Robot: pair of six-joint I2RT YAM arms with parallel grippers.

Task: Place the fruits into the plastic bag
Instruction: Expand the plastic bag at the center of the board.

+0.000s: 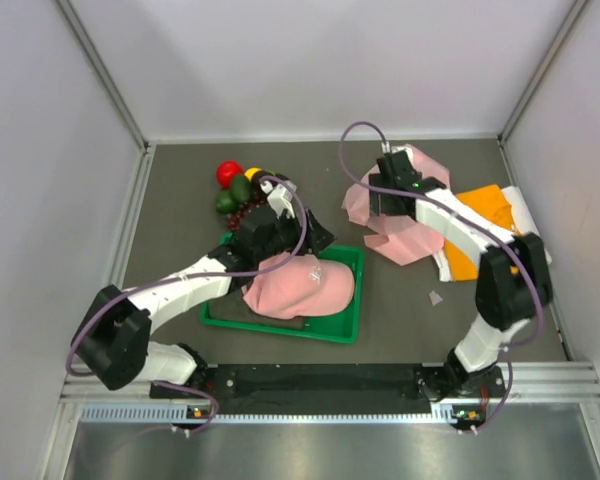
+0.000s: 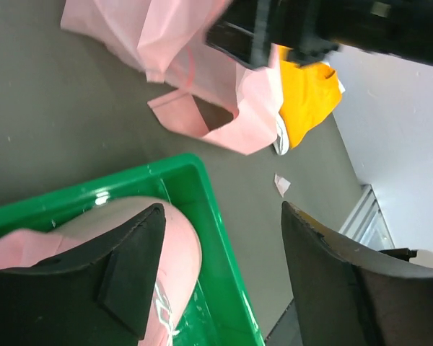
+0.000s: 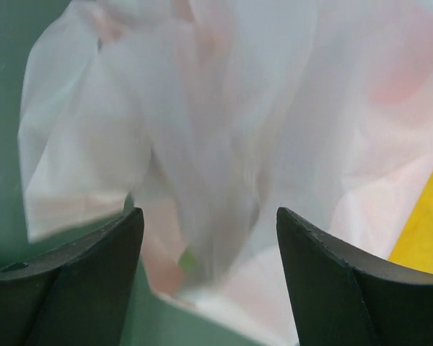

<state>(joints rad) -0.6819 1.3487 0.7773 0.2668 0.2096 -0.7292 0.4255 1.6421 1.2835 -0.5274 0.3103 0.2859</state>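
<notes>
We are holding the left tool (image 2: 222,213) apart over the green tray (image 1: 280,330), the fruits (image 1: 238,188) lying piled on the counter (image 1: 180,205) just beyond. The right tool (image 3: 209,216) is gaping above the plastic bag (image 1: 410,238).

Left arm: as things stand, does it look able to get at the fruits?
Probably yes. The fruits lie uncovered on the table close behind the left gripper, which is open and empty over the green tray. It points away from them, so it must swing round first.
</notes>
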